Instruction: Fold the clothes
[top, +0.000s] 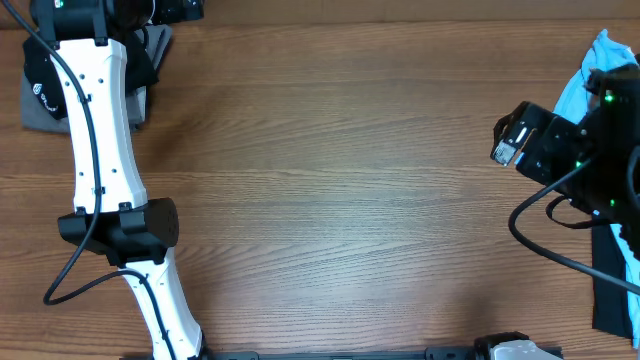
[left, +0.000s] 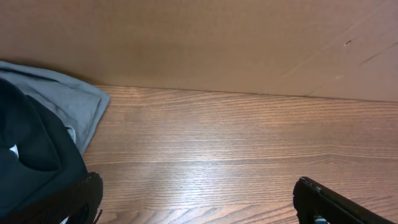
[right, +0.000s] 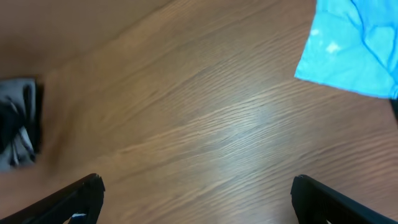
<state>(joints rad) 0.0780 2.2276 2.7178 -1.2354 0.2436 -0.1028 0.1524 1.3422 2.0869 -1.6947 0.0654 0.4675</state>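
Note:
A folded black T-shirt (top: 38, 72) with a small white logo lies on a folded grey garment (top: 40, 112) at the table's far left corner. Both show in the left wrist view, the black T-shirt (left: 28, 149) on the grey garment (left: 71, 99). My left gripper (top: 165, 10) hovers just right of this stack, open and empty (left: 199, 202). A light-blue shirt (top: 585, 85) lies crumpled at the right edge, partly under my right arm. My right gripper (top: 515, 135) is open and empty above bare wood (right: 199, 196), with the light-blue shirt (right: 354, 50) to its right.
Another black cloth (top: 610, 290) lies at the lower right edge under the arm cables. A brown cardboard wall (left: 217, 43) stands behind the table. The wooden table (top: 350, 200) spans the middle. The stack shows small at the far left of the right wrist view (right: 18, 127).

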